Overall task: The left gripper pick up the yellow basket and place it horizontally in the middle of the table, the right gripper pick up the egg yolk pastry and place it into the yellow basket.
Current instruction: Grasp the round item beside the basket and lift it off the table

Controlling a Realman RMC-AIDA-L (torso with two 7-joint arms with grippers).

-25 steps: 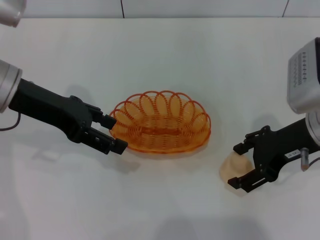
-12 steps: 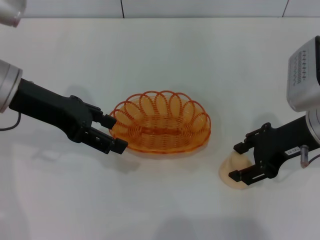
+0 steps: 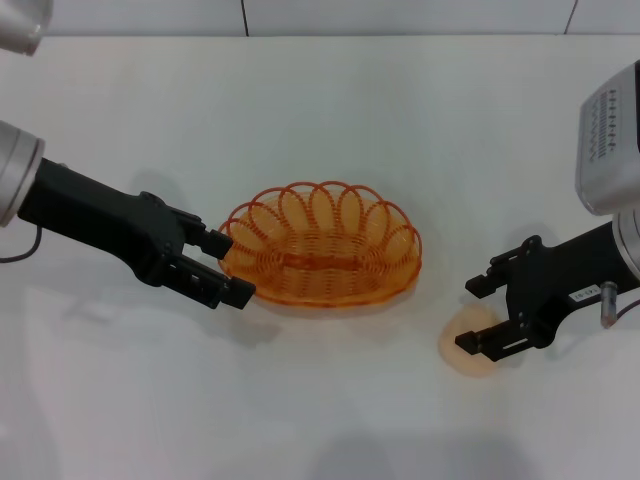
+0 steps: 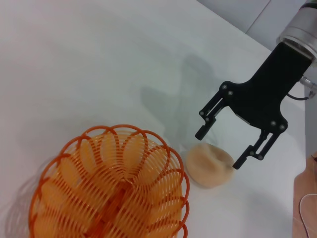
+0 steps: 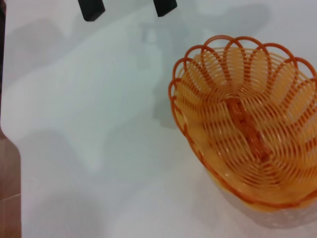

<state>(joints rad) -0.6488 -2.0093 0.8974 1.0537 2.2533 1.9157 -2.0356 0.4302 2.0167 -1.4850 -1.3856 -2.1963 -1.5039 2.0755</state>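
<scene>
At the centre of the white desk [image 3: 320, 130] the yellow basket [image 3: 322, 243] is seen resting upright with its long axis running left to right, its looped rim uppermost and its interior empty.

The left hand [image 3: 229, 267] is held at the basket's left end. Its black arm is extended in from the left edge, angled slightly downward toward the basket. The two fingers are spread apart, one held clear of the rim at the left end and the other just in front of the basket's lower wall. The rim is not pinched; the fingers are recorded as apart.

The egg yolk pastry [image 3: 468, 352] is found on the desk to the right of the basket and nearer the robot, clear of the basket. The right hand [image 3: 477, 313] is positioned directly over it, the arm reaching in from the right edge with the wrist bent toward the desk. In the left wrist view the right hand [image 4: 218, 147] is shown with its fingers spread wide, straddling the pastry [image 4: 210, 164], one fingertip at each side. No closure on the pastry is observed.
</scene>
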